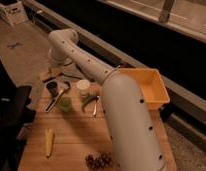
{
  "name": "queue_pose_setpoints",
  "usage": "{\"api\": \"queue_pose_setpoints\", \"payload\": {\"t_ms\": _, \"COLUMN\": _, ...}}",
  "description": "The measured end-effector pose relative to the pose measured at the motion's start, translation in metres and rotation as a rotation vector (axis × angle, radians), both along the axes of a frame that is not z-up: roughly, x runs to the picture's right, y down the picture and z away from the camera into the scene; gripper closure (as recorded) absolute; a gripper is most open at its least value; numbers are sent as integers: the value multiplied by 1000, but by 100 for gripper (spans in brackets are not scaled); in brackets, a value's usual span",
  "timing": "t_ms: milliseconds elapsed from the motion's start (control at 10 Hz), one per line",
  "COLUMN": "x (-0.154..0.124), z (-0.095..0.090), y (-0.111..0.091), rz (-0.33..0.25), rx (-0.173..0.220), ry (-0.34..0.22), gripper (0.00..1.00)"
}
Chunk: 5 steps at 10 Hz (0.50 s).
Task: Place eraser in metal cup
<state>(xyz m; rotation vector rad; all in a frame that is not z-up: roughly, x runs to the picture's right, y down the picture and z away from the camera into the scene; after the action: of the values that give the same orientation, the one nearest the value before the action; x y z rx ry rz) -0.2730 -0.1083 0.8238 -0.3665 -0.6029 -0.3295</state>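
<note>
— Where's the tool (52, 73)?
— Far end of the counter (76, 135), past the metal cup (52, 88); its opening can't be told.
— And the eraser?
— Can't make it out.

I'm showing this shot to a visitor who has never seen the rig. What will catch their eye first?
The big white arm sweeping from bottom right to the table's far left end, its hand out of sight. Next, the bright yellow-orange rectangular tray at the right edge, then the small dark-grey metal cup beside the white round container.
</note>
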Motion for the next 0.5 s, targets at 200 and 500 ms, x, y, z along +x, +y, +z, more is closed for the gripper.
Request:
{"api": "queue_pose_setpoints", "payload": {"t_ms": 200, "x": -1, "z": 0, "y": 0, "rz": 0, "rx": -1, "ry": 0, "gripper": 100}}
{"api": "queue_pose_setpoints", "payload": {"t_ms": 500, "x": 7, "z": 25, "y": 10, "rz": 48, "rx": -51, "ry": -16, "gripper": 100}}
